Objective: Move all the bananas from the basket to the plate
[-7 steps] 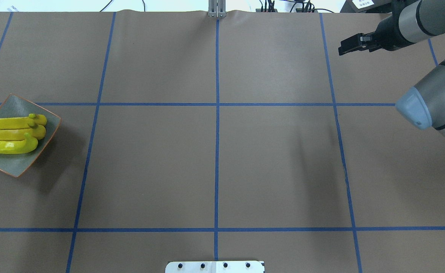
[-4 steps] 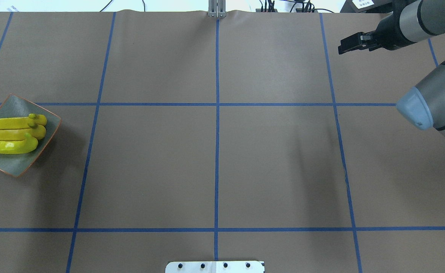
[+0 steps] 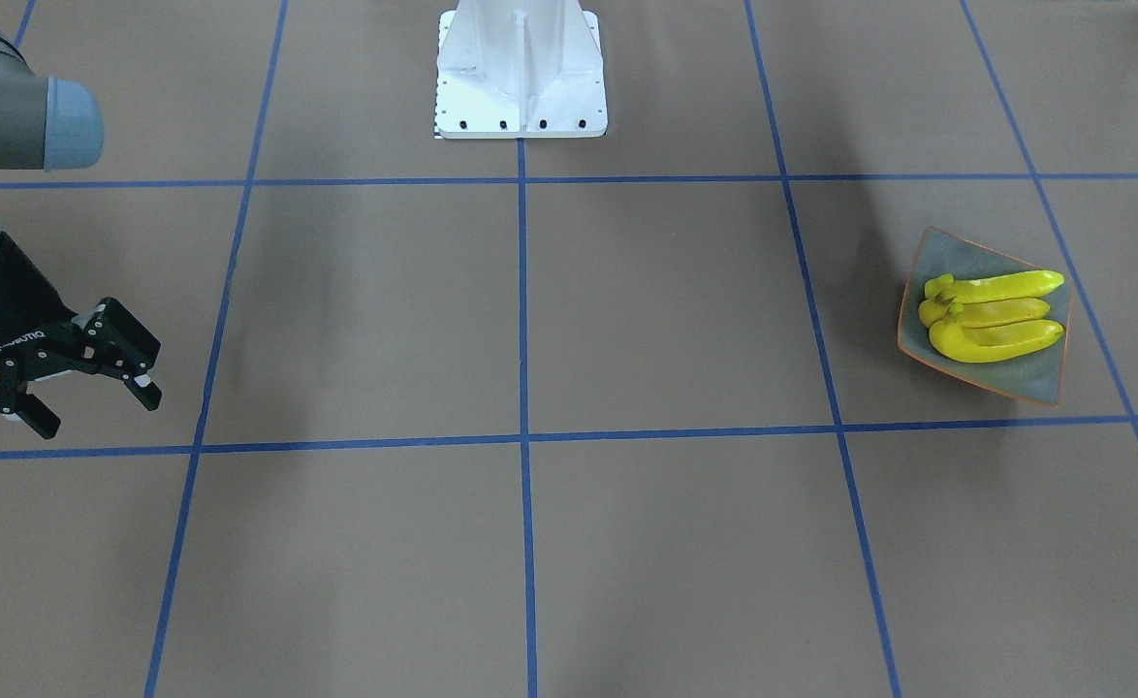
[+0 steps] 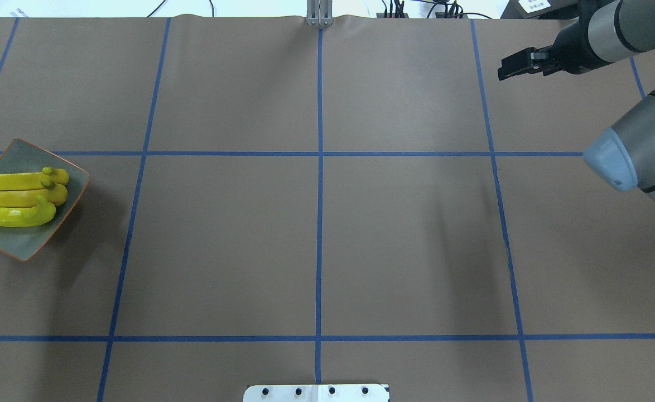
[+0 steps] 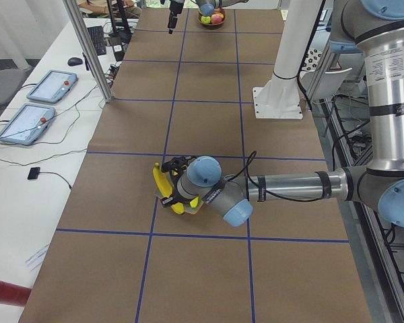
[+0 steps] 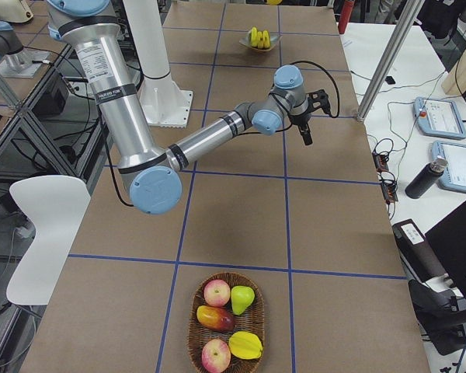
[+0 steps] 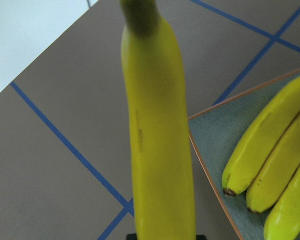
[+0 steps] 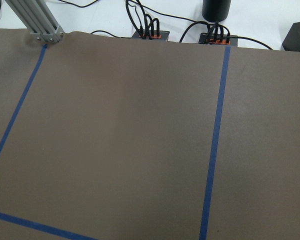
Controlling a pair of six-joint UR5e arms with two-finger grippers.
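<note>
Left gripper point(image 5: 168, 183), banana point(image 7: 160, 150) beside crowded plate point(image 7: 212, 136)

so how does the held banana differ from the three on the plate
The held banana is up in the left gripper, off the plate; the plate bananas lie on it. It is alone; they are packed side by side. All are the same glossy yellow.
</note>
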